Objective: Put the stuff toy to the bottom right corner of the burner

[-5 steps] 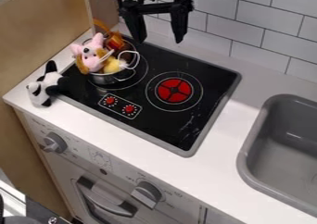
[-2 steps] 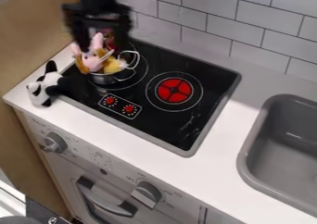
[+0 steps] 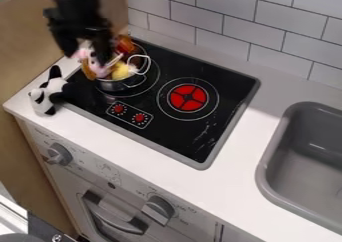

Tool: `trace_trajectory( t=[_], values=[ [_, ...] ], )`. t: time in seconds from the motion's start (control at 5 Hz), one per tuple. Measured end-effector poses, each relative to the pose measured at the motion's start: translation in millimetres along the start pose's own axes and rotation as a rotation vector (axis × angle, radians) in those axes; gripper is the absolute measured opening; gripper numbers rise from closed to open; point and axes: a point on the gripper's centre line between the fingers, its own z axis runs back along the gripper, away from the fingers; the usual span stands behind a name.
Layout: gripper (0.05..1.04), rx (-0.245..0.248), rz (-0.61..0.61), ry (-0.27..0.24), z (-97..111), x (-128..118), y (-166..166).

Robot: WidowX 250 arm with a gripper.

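Observation:
My gripper (image 3: 86, 54) is at the upper left, low over the pot, its two fingers apart and open. The pink and white stuffed toy (image 3: 97, 68) sits in the metal pot (image 3: 119, 85), its top partly hidden behind the gripper; whether the fingers touch it I cannot tell. A black and white panda toy (image 3: 45, 96) rests at the left edge of the black burner surface (image 3: 230, 81), partly on the white counter. The bare red ring (image 3: 188, 97) lies right of the pot.
Yellow and orange-brown items (image 3: 123, 70) share the pot with the pink toy. Two red knobs (image 3: 139, 117) are printed or set near the burner's front. A wooden panel (image 3: 37, 36) borders the left, a tiled wall (image 3: 267, 31) the back, and a grey sink (image 3: 270, 171) the right.
My gripper has come from the top middle to the left and down, over the pot. The toys and pot have not visibly moved.

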Motion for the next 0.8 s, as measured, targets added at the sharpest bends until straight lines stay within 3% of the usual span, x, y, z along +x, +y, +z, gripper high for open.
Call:
trace_trajectory(
  t=[0.2, 0.4, 0.8],
  values=[
    [0.996, 0.05, -0.028, -0.069, -7.1, -3.3, 11.4],
    [0.996, 0.068, -0.083, -0.132, -14.4, -2.2, 12.7],
    [0.996, 0.061, -0.113, -0.226, -11.1, 9.2, 17.1]
  ],
)
